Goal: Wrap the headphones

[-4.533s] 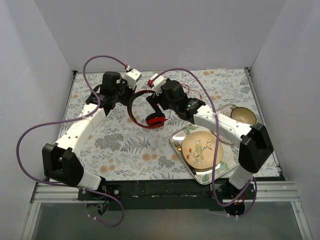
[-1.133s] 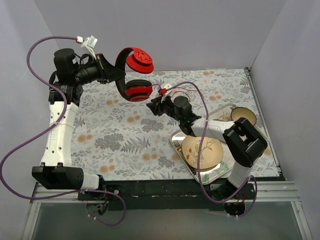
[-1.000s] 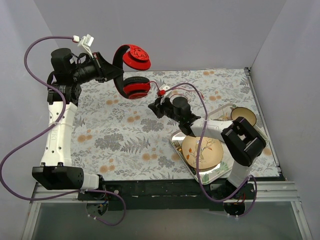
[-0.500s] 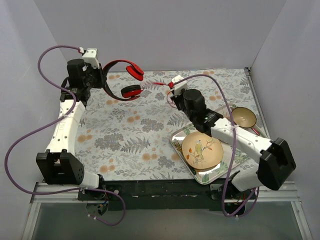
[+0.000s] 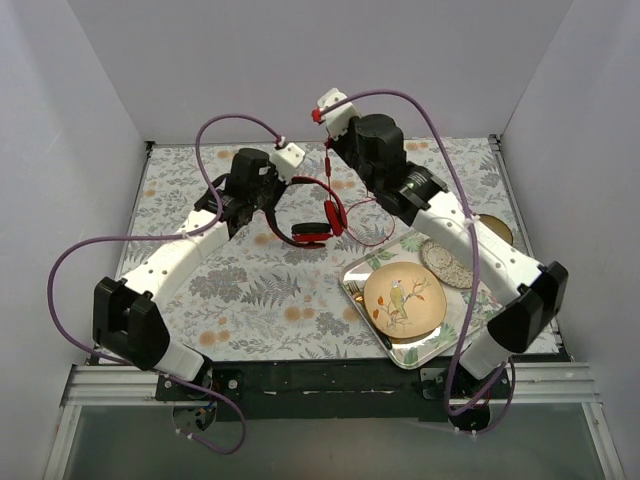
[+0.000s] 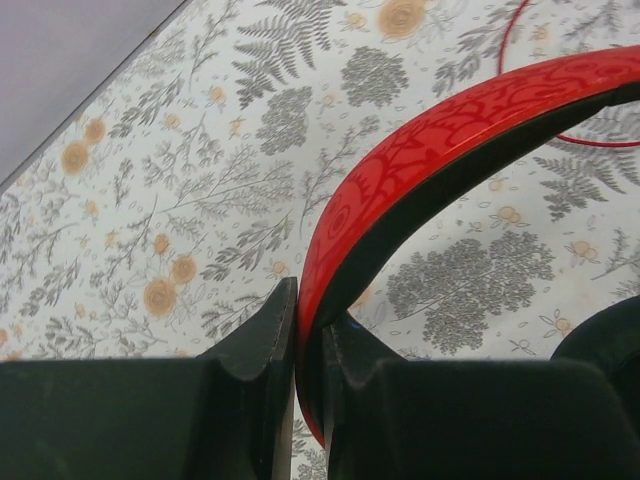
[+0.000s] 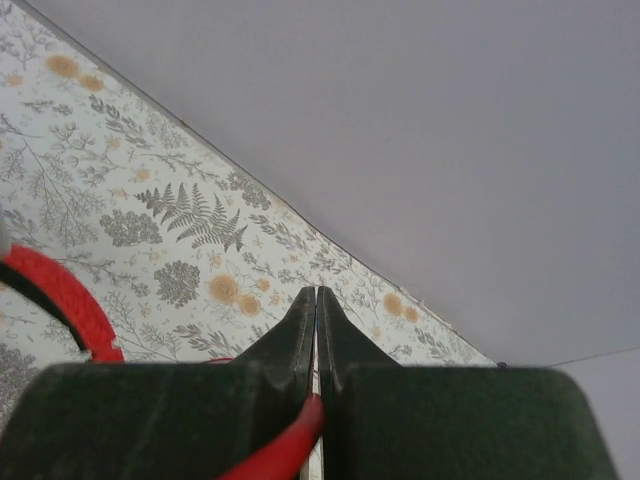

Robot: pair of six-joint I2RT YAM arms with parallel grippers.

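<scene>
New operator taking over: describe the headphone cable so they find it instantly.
On the floral table, find the red headphones held by their headband in the left gripper, near the middle. The cable is the thin red line running from them to the shut right gripper, with a slack loop toward the silver tray. The robot's own cables are thick and purple.

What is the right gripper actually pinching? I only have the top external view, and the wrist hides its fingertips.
Observer: In the right wrist view, the right gripper is shut on the thin red cable, which runs out below the fingertips.
Operator: And is the left one properly on the band?
Observer: Yes. The left wrist view shows the left gripper shut on the headphones at the headband, which passes between both fingers, with its red patterned face outward and black padding inside.
</scene>
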